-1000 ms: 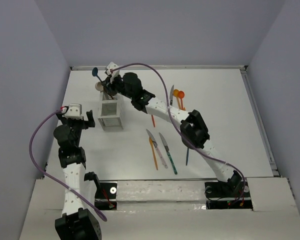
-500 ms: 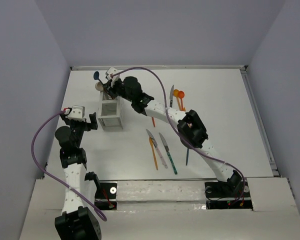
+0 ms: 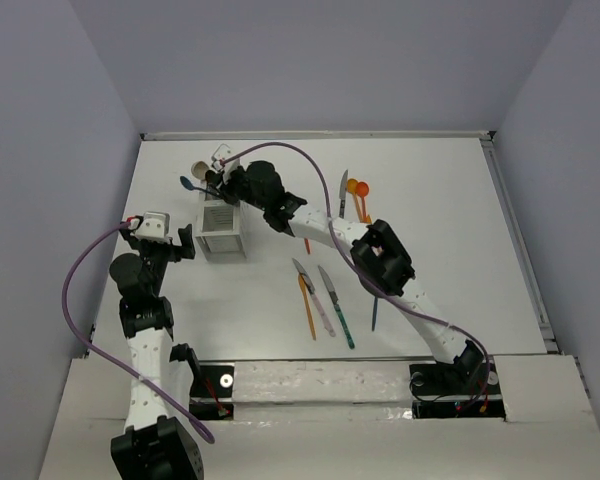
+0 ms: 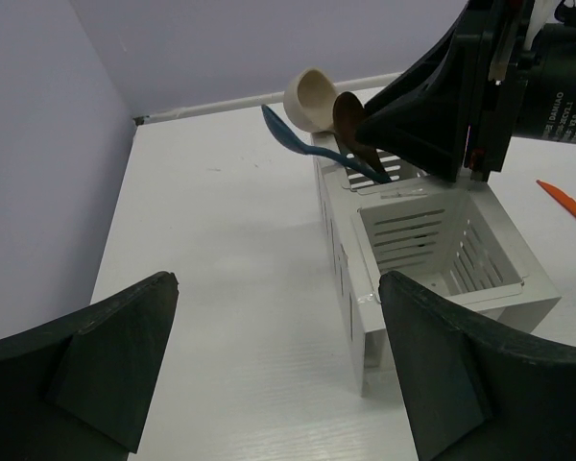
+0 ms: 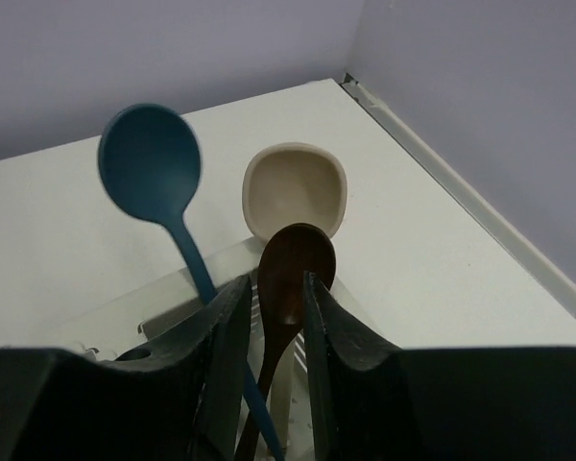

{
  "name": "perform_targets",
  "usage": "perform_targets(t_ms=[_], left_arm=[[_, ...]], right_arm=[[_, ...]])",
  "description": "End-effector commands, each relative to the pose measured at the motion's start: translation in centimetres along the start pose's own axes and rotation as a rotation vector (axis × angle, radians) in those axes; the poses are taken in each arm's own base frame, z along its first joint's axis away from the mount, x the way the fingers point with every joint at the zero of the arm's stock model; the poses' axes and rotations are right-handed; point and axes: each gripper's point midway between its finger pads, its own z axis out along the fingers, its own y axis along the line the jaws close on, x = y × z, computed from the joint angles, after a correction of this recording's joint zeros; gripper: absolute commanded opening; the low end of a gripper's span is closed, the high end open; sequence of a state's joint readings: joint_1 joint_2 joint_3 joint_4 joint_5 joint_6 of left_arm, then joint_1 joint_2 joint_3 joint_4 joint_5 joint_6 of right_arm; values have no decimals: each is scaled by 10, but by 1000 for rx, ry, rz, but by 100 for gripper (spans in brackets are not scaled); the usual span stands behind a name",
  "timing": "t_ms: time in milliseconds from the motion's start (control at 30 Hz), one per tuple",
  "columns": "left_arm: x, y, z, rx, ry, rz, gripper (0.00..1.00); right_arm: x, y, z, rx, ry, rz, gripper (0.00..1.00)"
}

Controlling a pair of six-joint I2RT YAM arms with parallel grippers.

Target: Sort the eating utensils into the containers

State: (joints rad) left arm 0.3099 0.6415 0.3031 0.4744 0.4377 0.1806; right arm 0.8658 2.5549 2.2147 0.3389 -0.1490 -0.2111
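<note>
The blue spoon [image 5: 150, 163] stands handle-down in the white caddy's [image 4: 338, 259] far compartment, bowl leaning leftward (brown spoon [image 5: 296, 259] alongside). Right gripper [image 5: 274, 288] straddles the handles, grip unclear; left gripper [image 4: 278, 288] gapes wide.

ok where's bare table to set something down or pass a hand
Bare: between the right arm and the table's right edge; also between the caddy and the near edge. Crowded: the caddy's far end, spoons at the right gripper, and the knives mid-table.
</note>
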Motion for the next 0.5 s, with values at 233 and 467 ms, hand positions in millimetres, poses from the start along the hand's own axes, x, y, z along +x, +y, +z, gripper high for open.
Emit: perform_targets(t_ms=[233,467], left_arm=[[-11,3,-1,-8,-49,35,99],[-22,23,-5,-120,-58,51,99]], right_arm=[[-89,-11,-43,46,-93,-43,38],[-153,-35,-97,166,-101,27,38]])
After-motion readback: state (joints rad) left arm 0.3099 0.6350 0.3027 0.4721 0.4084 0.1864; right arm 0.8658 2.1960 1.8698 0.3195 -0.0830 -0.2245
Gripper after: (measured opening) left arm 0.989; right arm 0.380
